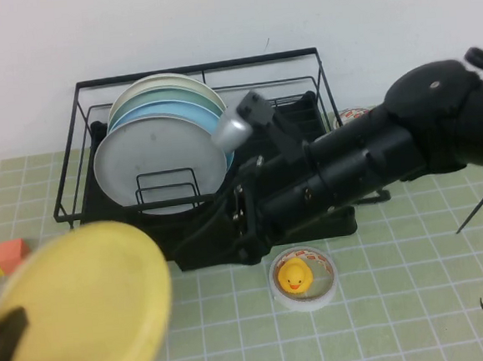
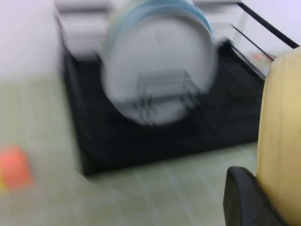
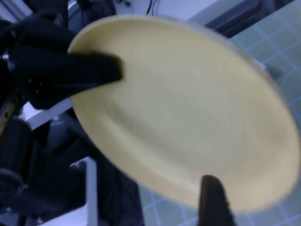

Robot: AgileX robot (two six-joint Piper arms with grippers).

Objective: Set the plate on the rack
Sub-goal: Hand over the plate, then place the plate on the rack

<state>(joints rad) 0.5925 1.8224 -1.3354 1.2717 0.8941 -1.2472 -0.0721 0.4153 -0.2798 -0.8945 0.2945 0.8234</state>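
The black wire rack [image 1: 80, 147] is seen standing at the back of the green-tiled table [image 1: 418, 300], against the white wall, with several plates held upright in its slots: a grey-white plate [image 1: 152, 166] at the front, a light blue plate [image 1: 223, 161] just behind it, and paler ones behind those. The right arm [image 1: 374, 166] is stretched from the right edge of the high view across the front of the rack, its wrist pointing toward the near left corner; the right gripper [image 3: 214, 200] itself is hidden in that view, and only one dark finger is shown in the right wrist view, against the near rim of the plate, so how far it is parted cannot be told. The pale-yellow plate [image 1: 85, 314] is held tilted above the near left part of the table, in front of the rack and clear of it. The left gripper [image 1: 3, 341] is found at the bottom left corner of the high view, closed on the plate's rim; this grip is shown plainly in the right wrist view, where a dark finger [image 3: 89, 70] overlaps the plate's face. In the left wrist view the plate's edge and a dark pad are seen beside the blurred rack. Near the rack's front right, a roll of tape [image 1: 304, 280] lies flat with a yellow toy duck [image 1: 294, 276] in its middle, and an orange and yellow block [image 1: 1, 256] lies at the left edge.
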